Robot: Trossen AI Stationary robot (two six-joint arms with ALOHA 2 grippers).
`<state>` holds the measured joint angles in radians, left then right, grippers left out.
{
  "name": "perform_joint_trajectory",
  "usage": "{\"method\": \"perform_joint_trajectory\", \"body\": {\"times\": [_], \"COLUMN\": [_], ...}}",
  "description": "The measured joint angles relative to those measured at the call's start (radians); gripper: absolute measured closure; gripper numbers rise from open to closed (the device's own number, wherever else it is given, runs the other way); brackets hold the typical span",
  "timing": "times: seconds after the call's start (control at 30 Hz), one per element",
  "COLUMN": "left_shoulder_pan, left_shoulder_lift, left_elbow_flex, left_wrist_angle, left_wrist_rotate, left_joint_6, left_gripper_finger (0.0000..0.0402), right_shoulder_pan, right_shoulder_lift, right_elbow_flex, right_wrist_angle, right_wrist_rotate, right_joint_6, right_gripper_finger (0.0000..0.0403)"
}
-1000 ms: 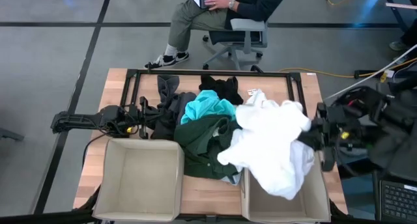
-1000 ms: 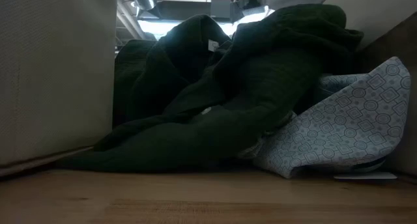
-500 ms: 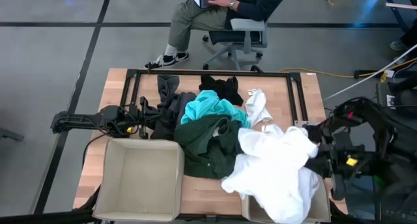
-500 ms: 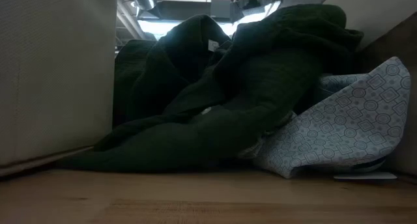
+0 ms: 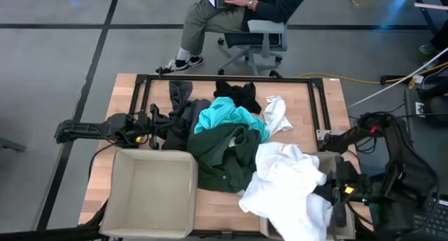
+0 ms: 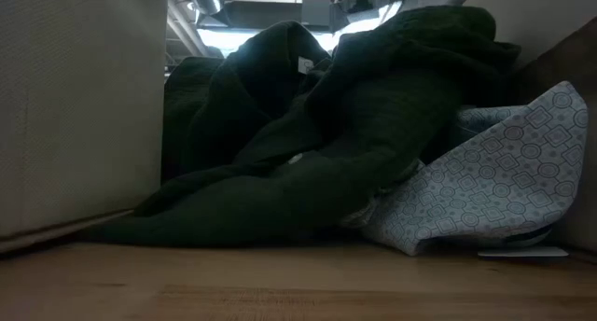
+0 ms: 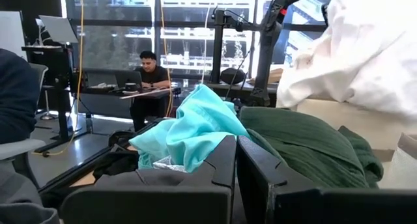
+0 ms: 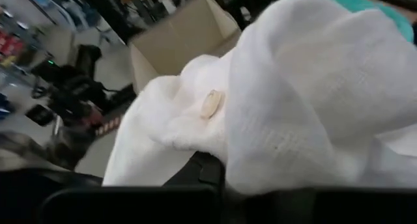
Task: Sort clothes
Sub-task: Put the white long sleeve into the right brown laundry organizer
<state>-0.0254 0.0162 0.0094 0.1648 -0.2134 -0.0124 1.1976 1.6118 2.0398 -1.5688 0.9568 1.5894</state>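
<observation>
My right gripper [image 5: 329,192] is over the right beige bin [image 5: 327,160], shut on a white garment [image 5: 287,185], which fills the right wrist view [image 8: 313,87]. The other clothes lie in a pile on the table: turquoise [image 5: 227,118], dark green [image 5: 220,157], black [image 5: 238,94], dark grey [image 5: 180,111] and a white piece [image 5: 276,115]. A pale light-blue patterned one [image 6: 494,172] lies under the dark green one [image 6: 308,162]. My left gripper [image 5: 150,125] waits shut at the table's left, beside the dark grey garment. My right gripper holds the white garment at its right side [image 5: 318,188], coming from the table's right. The bunched cloth [image 8: 215,139] covers the fingers, so the place of contact is hidden. The garment droops over the right bin, and its left part [image 5: 255,195] hangs above the table.
The left beige bin [image 5: 150,192] stands open at the near left. A dark frame [image 5: 231,78] runs along the table's far edge. A person sits on an office chair [image 5: 255,38] beyond the far edge.
My right gripper has gone toward the table's near edge and a little left, drawing the white garment off the pile and over the right bin. The white piece at the pile's far right has stayed where it was.
</observation>
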Motion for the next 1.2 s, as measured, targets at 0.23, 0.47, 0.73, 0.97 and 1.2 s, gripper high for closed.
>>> {"method": "perform_joint_trajectory", "body": {"times": [0.23,0.47,0.73,0.97,1.2], "left_shoulder_pan": [0.0,0.0,0.0,0.0,0.0], "left_shoulder_lift": [0.0,0.0,0.0,0.0,0.0], "left_elbow_flex": [0.0,0.0,0.0,0.0,0.0], "left_wrist_angle": [0.004,0.004,0.004,0.004,0.004], "left_wrist_rotate": [0.0,0.0,0.0,0.0,0.0], "left_joint_6": [-0.002,-0.006,-0.001,0.011,0.017], "left_gripper_finger": [0.0396,0.0396,0.0396,0.0396,0.0396], "right_shoulder_pan": [-0.023,-0.069,-0.073,-0.075,-0.074], "right_shoulder_lift": [-0.045,-0.12,-0.126,-0.126,-0.125], "right_elbow_flex": [-0.217,-0.477,-0.701,-0.857,-0.96], "right_wrist_angle": [0.0,-0.002,0.044,0.188,0.236], "right_wrist_rotate": [-0.175,-0.376,-0.48,-0.513,-0.708], "right_joint_6": [0.091,0.209,0.251,0.25,0.357], "right_gripper_finger": [0.0379,0.0378,0.0377,0.0377,0.033]}}
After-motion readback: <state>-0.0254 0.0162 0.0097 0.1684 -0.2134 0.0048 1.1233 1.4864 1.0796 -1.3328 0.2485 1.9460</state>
